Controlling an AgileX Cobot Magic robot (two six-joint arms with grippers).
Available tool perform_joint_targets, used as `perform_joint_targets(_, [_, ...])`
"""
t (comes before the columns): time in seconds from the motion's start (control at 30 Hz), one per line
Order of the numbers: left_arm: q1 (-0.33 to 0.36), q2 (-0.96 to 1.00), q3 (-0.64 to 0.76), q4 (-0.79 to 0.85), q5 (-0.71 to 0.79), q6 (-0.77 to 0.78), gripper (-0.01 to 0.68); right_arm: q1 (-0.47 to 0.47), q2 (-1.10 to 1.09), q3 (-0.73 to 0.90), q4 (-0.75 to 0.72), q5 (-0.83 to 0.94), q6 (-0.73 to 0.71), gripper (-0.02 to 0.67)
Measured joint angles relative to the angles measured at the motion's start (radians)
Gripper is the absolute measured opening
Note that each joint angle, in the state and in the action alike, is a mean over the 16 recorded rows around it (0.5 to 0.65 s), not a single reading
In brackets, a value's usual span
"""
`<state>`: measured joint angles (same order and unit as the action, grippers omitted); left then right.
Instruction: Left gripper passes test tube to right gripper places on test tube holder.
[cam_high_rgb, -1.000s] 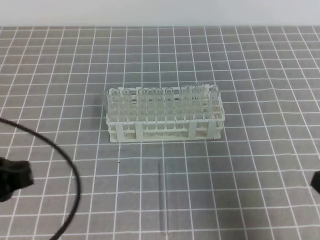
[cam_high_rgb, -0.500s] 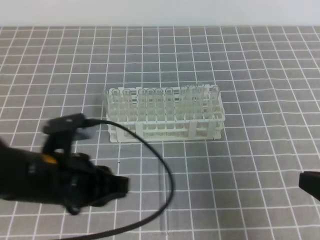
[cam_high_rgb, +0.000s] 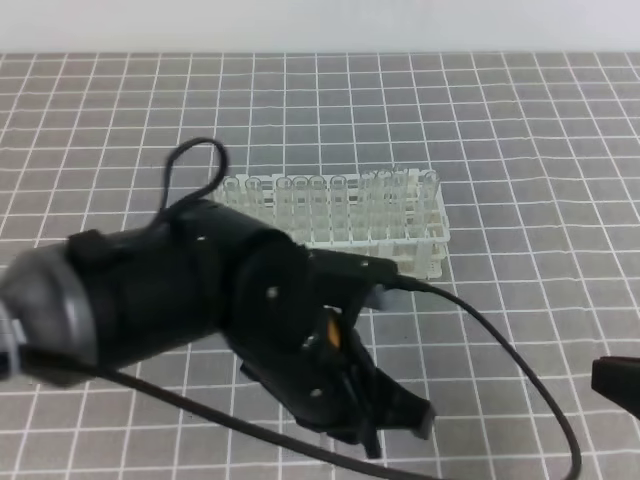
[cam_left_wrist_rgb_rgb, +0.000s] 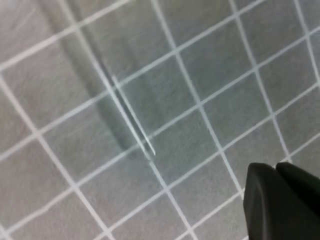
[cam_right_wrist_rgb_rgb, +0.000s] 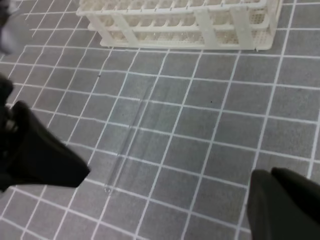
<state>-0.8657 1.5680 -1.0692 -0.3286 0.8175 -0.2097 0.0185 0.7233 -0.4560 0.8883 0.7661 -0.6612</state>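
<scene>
The test tube (cam_right_wrist_rgb_rgb: 127, 140) is lying flat on the counter (cam_right_wrist_rgb_rgb: 210, 85), in front of the rack (cam_right_wrist_rgb_rgb: 175, 22). The left gripper (cam_high_rgb: 400, 415) is hovering above the tube, holding nothing; I cannot tell how far its fingers are parted. Being clear and thin, the tube is risking a missed or rolling grasp.

The white test tube holder (cam_right_wrist_rgb_rgb: 175, 22) stands along the 12 o'clock edge on the grey gridded table (cam_right_wrist_rgb_rgb: 220, 115). The test tube (cam_right_wrist_rgb_rgb: 127, 142) lies flat on the table at centre-left, running from about 1 o'clock to 7 o'clock, well apart from the holder. One black finger (cam_right_wrist_rgb_rgb: 282, 205) of the right claw shows at 5 o'clock. A black arm part (cam_right_wrist_rgb_rgb: 35, 150) sits at 9 o'clock, just beside the tube's lower end.
</scene>
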Motion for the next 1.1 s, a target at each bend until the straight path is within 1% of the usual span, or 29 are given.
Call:
perform_joint_targets(0.1, [-0.028,0.030,-0.046,0.043,0.024,-0.022,0.003,0.000,0.000,0.000,-0.003,0.009,0.000,-0.001])
perform_joint_targets(0.2, [-0.041,0.051,-0.072,0.069,0.033,-0.029,0.009,0.000,0.000,0.000,-0.005,0.015,-0.001,-0.001])
perform_joint_targets(0.43, [-0.035,0.087,-0.084,0.091,0.025,-0.027,0.025,0.000,0.000,0.000,-0.006,0.019,-0.001,-0.001])
perform_joint_targets(0.67, [-0.033,0.118,-0.084,0.105,0.023,-0.060,0.036,0.000,0.000,0.000,0.001,0.012,-0.001,-0.001])
perform_joint_targets(1.1, [-0.047,0.204,-0.115,0.187,0.073,-0.138,0.035,0.000,0.000,0.000,0.014,-0.012,-0.002,-0.001])
